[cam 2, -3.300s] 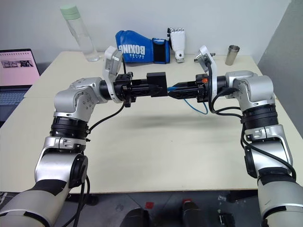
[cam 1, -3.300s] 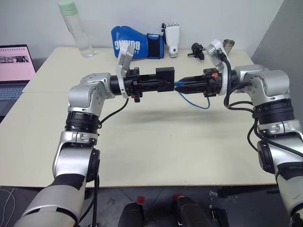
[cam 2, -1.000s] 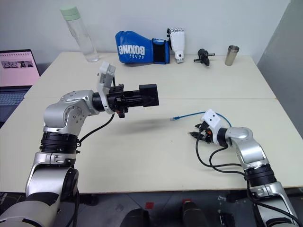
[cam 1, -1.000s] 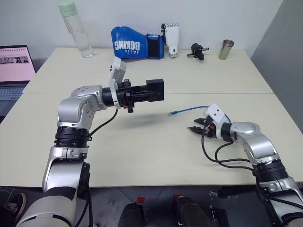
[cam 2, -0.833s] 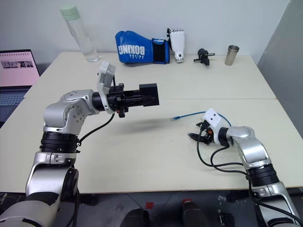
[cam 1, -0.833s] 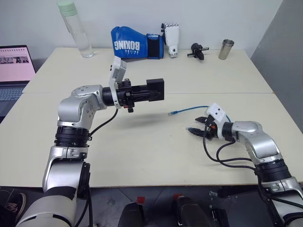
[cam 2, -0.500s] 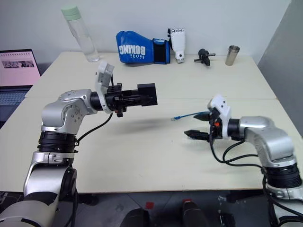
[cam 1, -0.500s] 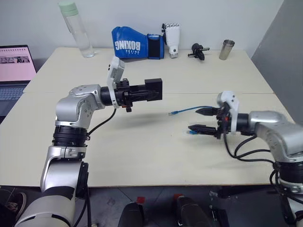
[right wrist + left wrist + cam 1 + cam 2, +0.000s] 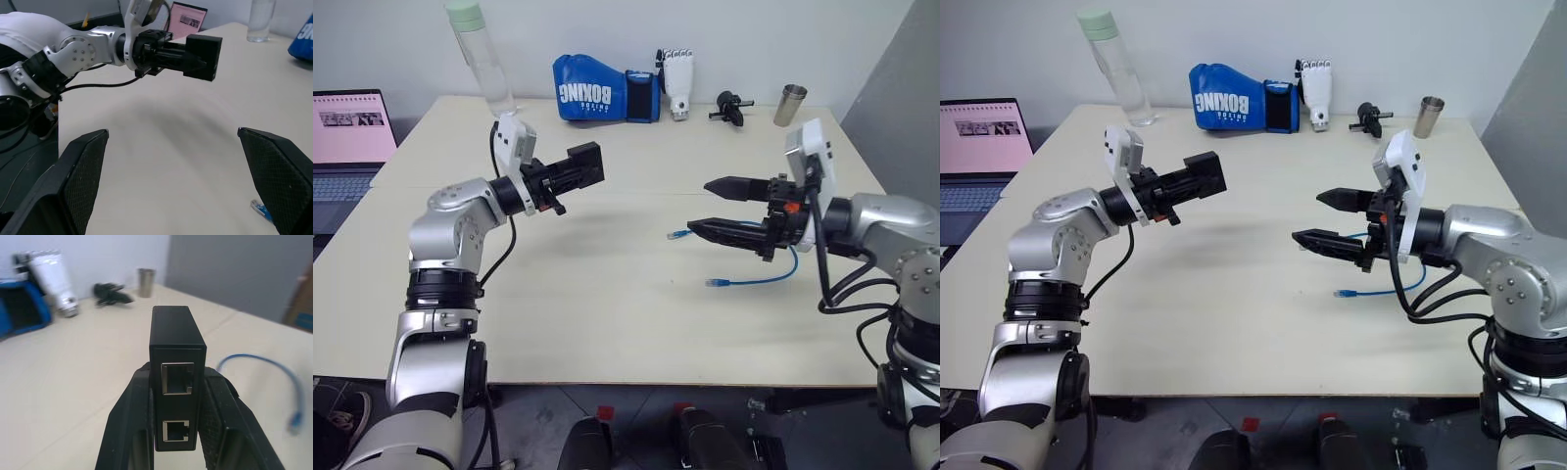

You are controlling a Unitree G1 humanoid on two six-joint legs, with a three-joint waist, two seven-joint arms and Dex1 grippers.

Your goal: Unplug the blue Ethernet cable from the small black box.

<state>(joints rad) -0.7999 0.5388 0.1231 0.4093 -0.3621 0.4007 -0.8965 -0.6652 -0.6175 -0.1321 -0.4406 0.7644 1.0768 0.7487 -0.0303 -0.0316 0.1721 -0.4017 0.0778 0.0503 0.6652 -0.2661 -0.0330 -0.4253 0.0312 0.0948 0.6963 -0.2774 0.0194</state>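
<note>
Since a second ago my right pincer (image 9: 717, 206) has lifted off the tabletop and spread its fingers wide; it hangs empty above the right half of the tabletop (image 9: 607, 323). The blue cable (image 9: 759, 279) lies loose beneath it, right of the middle, both plugs free. My left pincer (image 9: 171, 431) has swung toward the left edge, still clamped on the black box (image 9: 584, 164), held level in the air with both ports bare, well apart from the cable.
</note>
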